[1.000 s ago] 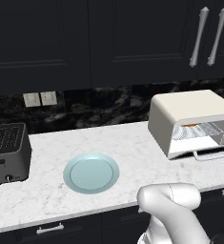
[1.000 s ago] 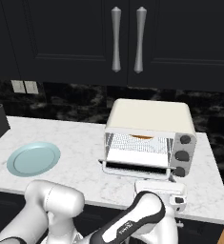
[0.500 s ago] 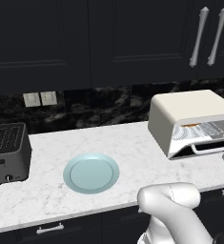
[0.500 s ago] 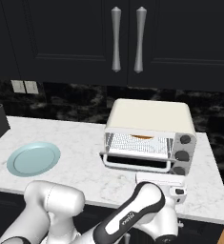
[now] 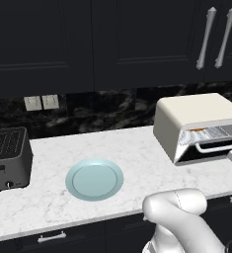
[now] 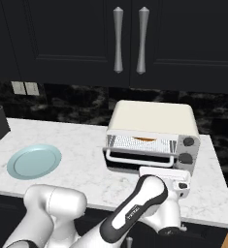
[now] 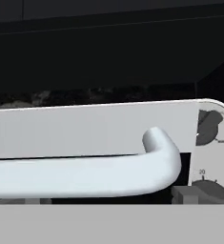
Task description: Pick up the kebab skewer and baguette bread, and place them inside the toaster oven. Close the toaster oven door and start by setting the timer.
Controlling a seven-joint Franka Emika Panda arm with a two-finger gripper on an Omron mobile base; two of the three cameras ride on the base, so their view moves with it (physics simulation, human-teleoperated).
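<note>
Hovering just before the toaster oven [image 6: 154, 133], the hand [image 6: 176, 181] stands spread, pinching nothing; the toaster oven door [image 6: 140, 155] hangs partly shut, rigid and hinged low, likely light, best pushed at its smooth white bar handle [image 7: 85, 174]; golden baguette bread [image 6: 145, 139] lies inside, behind that door.

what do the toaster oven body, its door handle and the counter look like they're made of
Toaster oven: matte cream-white shell with rounded corners, probably painted metal or plastic. Door handle: a smooth, glossy white rounded bar, plastic or enamelled metal; the look leaves it open. Counter: white stone with faint grey veining, marble-like.
</note>
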